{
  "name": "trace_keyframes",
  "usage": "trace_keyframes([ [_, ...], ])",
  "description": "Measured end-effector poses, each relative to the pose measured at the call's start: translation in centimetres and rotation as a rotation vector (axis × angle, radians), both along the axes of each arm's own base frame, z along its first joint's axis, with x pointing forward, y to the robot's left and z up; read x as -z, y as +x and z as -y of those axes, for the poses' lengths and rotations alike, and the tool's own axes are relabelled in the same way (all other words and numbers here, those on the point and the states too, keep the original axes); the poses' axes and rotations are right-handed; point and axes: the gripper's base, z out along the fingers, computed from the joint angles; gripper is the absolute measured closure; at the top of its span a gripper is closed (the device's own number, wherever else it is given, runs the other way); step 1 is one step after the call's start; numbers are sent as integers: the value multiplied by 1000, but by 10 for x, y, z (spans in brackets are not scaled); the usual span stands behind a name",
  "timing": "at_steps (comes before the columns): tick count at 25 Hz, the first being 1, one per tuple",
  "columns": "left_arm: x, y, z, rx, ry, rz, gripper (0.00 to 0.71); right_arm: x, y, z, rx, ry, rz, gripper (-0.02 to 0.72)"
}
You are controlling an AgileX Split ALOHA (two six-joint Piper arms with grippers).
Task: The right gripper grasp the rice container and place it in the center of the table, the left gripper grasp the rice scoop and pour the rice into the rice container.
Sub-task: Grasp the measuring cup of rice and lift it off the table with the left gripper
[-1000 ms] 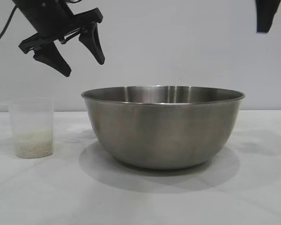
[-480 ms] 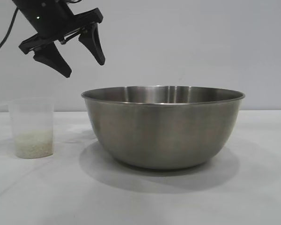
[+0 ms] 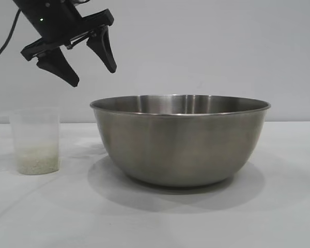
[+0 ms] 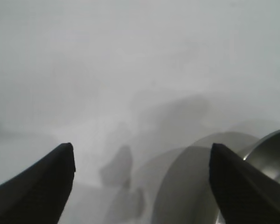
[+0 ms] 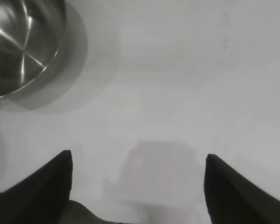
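From the outside camera I see the rice container [image 3: 180, 139] standing mid-worktop, with bare white worktop [image 3: 279, 206] open on its right and in front. To its left, a clear gap away, the rice scoop [image 3: 35, 140] stands upright near the left edge of view. The container is a wide round bowl of brushed steel with a thin rolled rim, casting a soft shadow around its base. The scoop is a small cloudy plastic cup with slightly tapered walls, and the rice [image 3: 37, 158] fills its lower part as a pale grainy layer.

My left hand [image 3: 90, 72] hangs in the air above the gap between scoop and container, tilted downward, its two pointed black fingers spread wide and holding nothing. My right hand [image 5: 137, 186] shows only in its own wrist camera: fingers spread wide, empty, over bare worktop, the container's rim [image 5: 23, 42] well away from it.
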Motion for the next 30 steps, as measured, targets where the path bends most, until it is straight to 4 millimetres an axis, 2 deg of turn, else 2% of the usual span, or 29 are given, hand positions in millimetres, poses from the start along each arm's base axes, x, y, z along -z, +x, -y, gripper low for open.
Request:
trace_keyframes([
  [3, 0, 0, 0, 0, 0, 0, 184, 9, -17, 2, 7, -15, 84, 172],
  [7, 0, 0, 0, 0, 0, 0, 184, 10, -36, 2, 11, -19, 216, 172],
  [20, 1, -2, 0, 35, 36, -6, 184, 11, -38, 3, 13, -23, 231, 172],
  [23, -9, -6, -2, 78, 85, 24, 184, 11, -38, 3, 13, -23, 231, 172],
  [30, -70, -37, -18, 134, 216, 101, 184, 11, -38, 3, 13, -23, 231, 172],
])
